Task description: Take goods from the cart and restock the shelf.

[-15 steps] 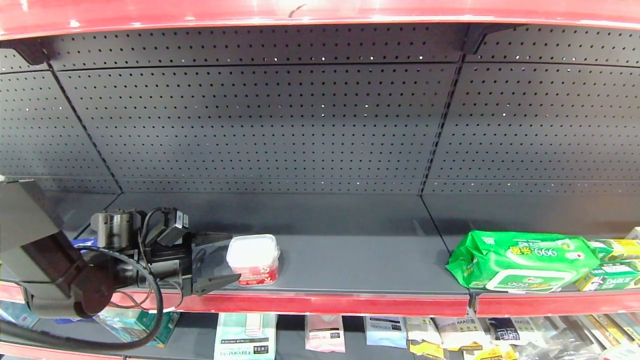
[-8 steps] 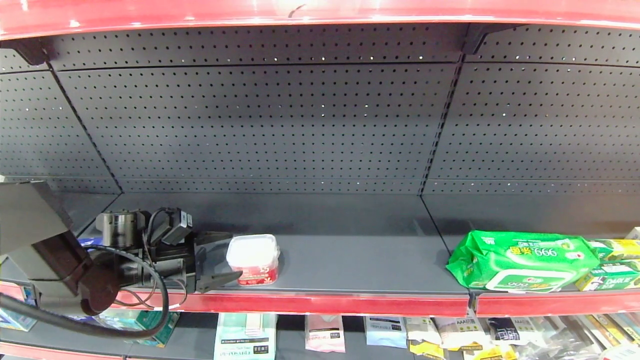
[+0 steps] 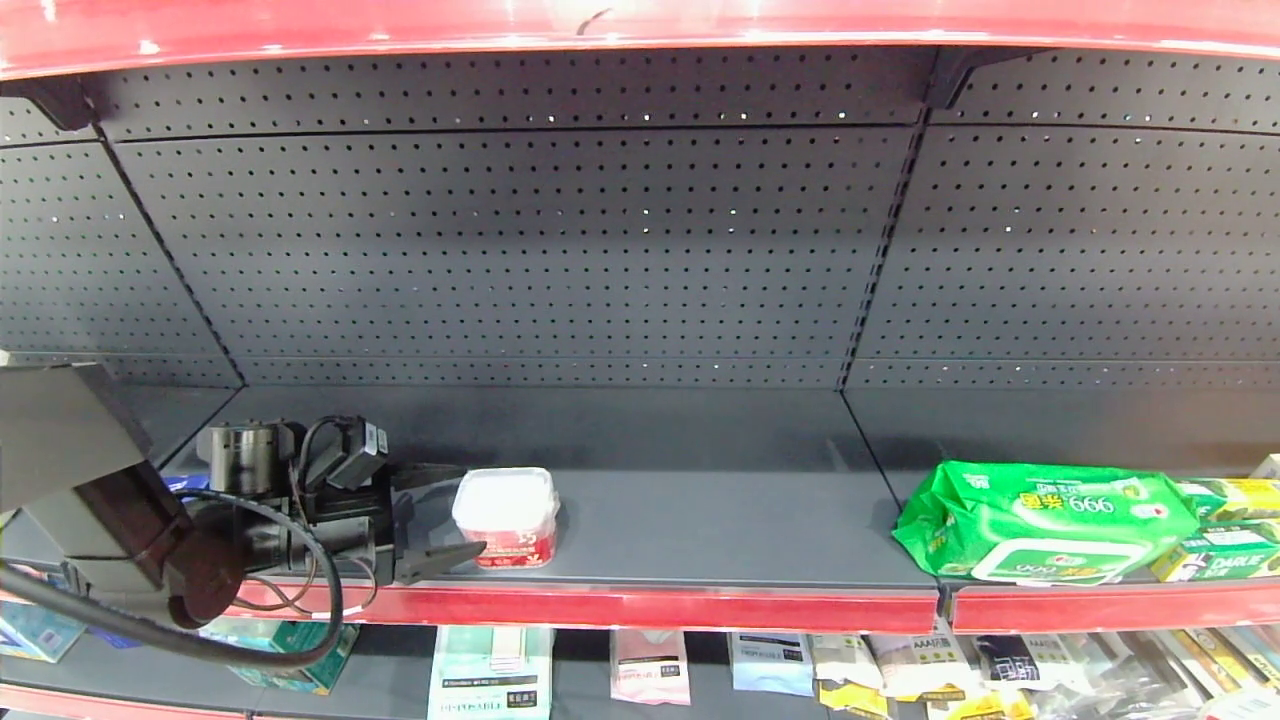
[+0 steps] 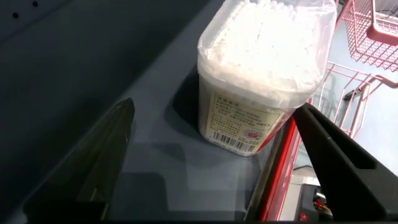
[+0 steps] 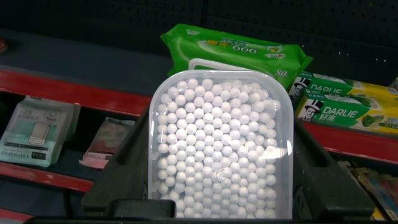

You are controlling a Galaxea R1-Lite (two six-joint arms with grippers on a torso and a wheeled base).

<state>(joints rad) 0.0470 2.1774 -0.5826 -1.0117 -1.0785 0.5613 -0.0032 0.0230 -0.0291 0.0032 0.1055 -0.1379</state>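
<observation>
A clear tub of cotton swabs (image 3: 505, 517) with a red label stands upright near the front of the grey shelf (image 3: 700, 520). My left gripper (image 3: 447, 515) is open, level with the tub's left side, its fingertips flanking the tub's near end. In the left wrist view the same tub (image 4: 261, 87) stands free between the spread fingers (image 4: 93, 168) of the left gripper (image 4: 216, 107). My right gripper (image 5: 221, 162) is shut on a second tub of cotton swabs (image 5: 221, 143), seen from above, held in front of the shelving.
A green wipes pack (image 3: 1040, 520) and green-yellow boxes (image 3: 1215, 550) lie at the shelf's right end. The lower shelf holds several packets (image 3: 650, 665). A perforated back panel (image 3: 560, 250) closes the rear. Bare board lies between the tub and the wipes.
The left arm has edged slightly to the right toward the tub. The tub on the shelf has stayed where it was.
</observation>
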